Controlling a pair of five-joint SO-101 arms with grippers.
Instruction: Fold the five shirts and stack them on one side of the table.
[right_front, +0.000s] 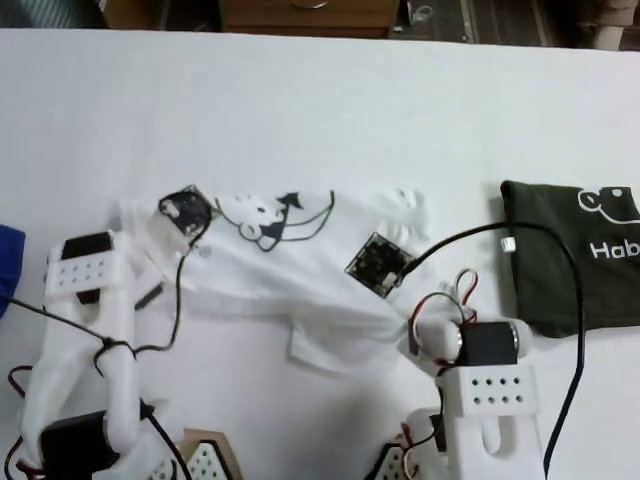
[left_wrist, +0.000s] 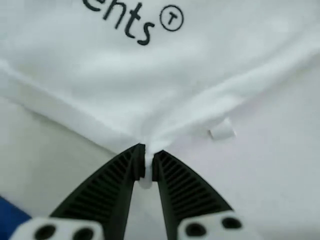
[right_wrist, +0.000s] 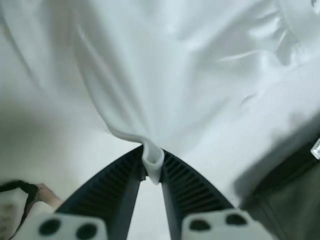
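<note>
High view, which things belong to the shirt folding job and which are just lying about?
Job: white shirt, held by left gripper and right gripper; dark green shirt; blue cloth, perhaps a shirt.
Lying about: wooden furniture behind table.

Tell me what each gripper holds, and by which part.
Both hold the white shirt: the left gripper pinches a bunched bit of its edge, the right gripper a rolled fold of its fabric.

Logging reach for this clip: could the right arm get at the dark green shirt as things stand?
Likely not yet: the right gripper is shut on the white shirt. The dark green shirt lies close by, bare table between.
</note>
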